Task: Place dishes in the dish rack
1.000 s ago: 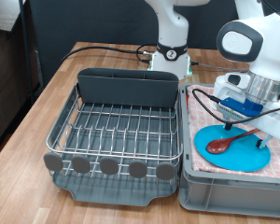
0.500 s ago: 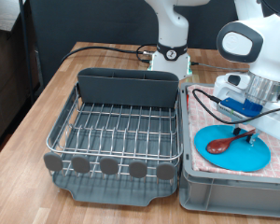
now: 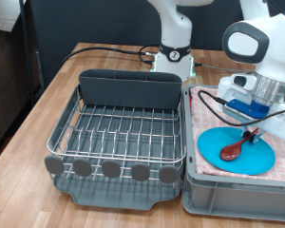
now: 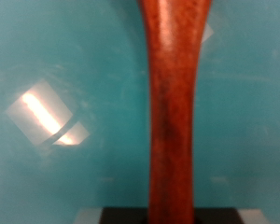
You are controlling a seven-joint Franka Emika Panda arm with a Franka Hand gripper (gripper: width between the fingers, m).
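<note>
1. The end effector point(image 3: 254, 133) hangs low over the plate point(image 3: 237, 149) at the exterior view's right, inside the grey crate point(image 3: 239, 186) lined with pink checked cloth.
2. The wooden spoon point(image 3: 241, 146) lies directly beneath the end effector. Its handle end rises towards the fingers, and its bowl sits lower, towards the exterior view's bottom left, at or just above the plate.
3. The spoon's long axis runs diagonally in the exterior view, tilted off the plate surface.
4. The wrist view shows the spoon point(image 4: 174, 103) handle running along the centre of the picture, in line with the fingers, over the plate point(image 4: 65, 75).
5. End effector state: the fingers appear clamped on the spoon handle (the contact points themselves are partly hidden).
6. Spoon appearance: slim, reddish-brown, smooth, with a slight sheen and a handle that narrows at mid-length.
7. Plate appearance: round, flat, light blue, glossy enough to reflect a bright patch.
8. The dish rack point(image 3: 119, 128) stands on the desk point(image 3: 57, 85) at the exterior view's left, just beside the crate, and holds no dishes.
</note>
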